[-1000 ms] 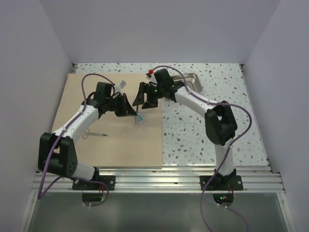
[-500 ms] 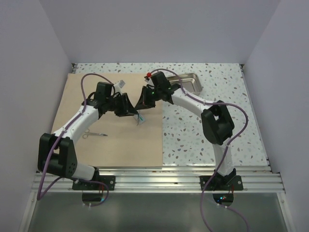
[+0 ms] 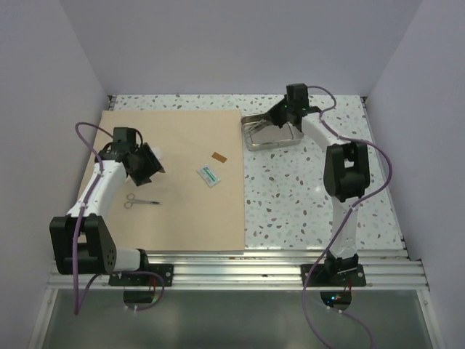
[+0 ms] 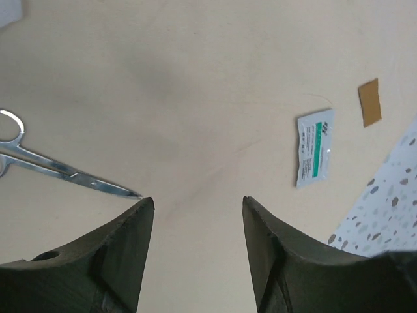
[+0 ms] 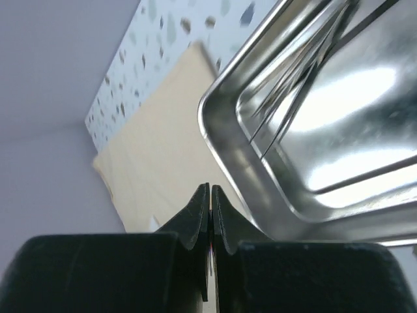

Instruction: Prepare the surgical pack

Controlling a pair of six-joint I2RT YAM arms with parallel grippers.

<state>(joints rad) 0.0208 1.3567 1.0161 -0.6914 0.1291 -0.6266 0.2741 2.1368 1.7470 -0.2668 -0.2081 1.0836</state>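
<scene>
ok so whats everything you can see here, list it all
sheet: one, tan, flat on the table's left half
scissors: one pair, steel, on the sheet near its left edge
packet: one, white and green, on the sheet towards its right side
patch: one small, brown, on the sheet beyond the packet
tray: one, shiny steel, on the table right of the sheet
thin tools: steel, inside the tray, count unclear
table: one, white speckled
left arm: one, black and white, over the sheet, jaws open
right arm: one, black and white, reaching to the tray, jaws shut beside its rim
</scene>
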